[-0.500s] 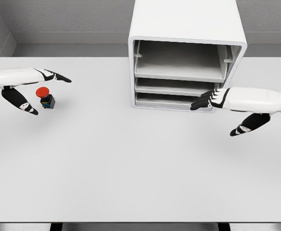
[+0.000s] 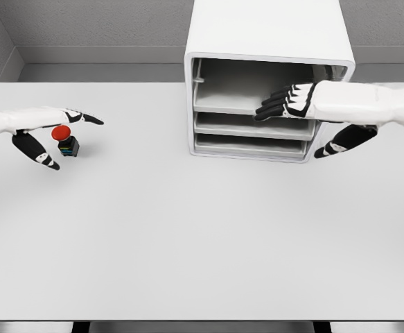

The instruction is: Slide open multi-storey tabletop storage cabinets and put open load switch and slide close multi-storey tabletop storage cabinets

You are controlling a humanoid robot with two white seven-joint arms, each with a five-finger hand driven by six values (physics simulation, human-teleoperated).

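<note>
Now: cabinet (image 2: 267, 41) with three bare trays, switch (image 2: 66, 140) out on the table (image 2: 202, 236).

Each tray (image 2: 257, 100) in the white cabinet shows only its own grey floor, and none of the three is pulled out past the front frame. At the right, the right hand (image 2: 288, 100) reaches flat across the front of the top tray, fingers stretched and gripping nothing, thumb hanging below by the cabinet's right edge. Far to the left, the red-capped switch stands on the table between the left hand's (image 2: 46, 128) spread fingers and thumb; whether they touch it is unclear.
</note>
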